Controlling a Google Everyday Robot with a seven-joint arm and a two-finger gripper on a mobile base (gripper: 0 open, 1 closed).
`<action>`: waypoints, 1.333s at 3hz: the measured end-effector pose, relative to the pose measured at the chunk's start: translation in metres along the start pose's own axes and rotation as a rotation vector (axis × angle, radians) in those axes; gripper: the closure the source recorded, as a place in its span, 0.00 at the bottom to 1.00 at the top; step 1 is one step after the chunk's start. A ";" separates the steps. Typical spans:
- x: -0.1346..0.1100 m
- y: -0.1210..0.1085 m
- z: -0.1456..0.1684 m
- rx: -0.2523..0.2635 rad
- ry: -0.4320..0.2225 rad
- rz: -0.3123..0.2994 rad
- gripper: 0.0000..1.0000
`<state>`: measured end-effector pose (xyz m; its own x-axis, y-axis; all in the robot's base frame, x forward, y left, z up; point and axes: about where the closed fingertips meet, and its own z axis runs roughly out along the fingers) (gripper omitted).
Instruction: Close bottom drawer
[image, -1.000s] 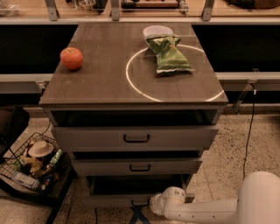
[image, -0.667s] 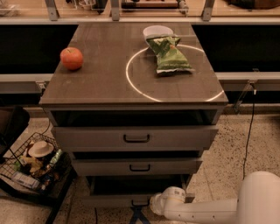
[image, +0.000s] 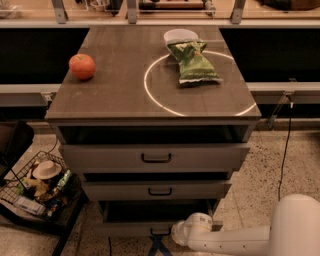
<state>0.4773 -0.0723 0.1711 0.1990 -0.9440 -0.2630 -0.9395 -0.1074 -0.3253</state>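
The bottom drawer (image: 125, 229) is the lowest of three grey-brown drawers and stands pulled out, with a dark gap above its low front. Its small black bar handle (image: 160, 232) shows at the middle of the front. My white arm (image: 225, 241) reaches in from the lower right along the floor. My gripper (image: 156, 246) is right in front of the bottom drawer's front, just right of the handle, and is mostly in view near the frame's lower edge. The middle drawer (image: 157, 190) and the top drawer (image: 155, 158) also stand partly pulled out.
On the cabinet top lie a red apple (image: 82, 66), a green chip bag (image: 193, 63) and a white bowl (image: 180, 35). A wire basket (image: 37, 187) of odds and ends stands on the floor at the left. A cable (image: 286, 142) hangs at the right.
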 end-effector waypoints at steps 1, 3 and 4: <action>0.018 -0.002 0.005 -0.034 0.018 0.002 1.00; 0.089 0.024 0.014 -0.155 0.067 0.088 1.00; 0.089 0.024 0.014 -0.155 0.067 0.088 1.00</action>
<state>0.4767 -0.1543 0.1274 0.0998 -0.9700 -0.2216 -0.9852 -0.0652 -0.1584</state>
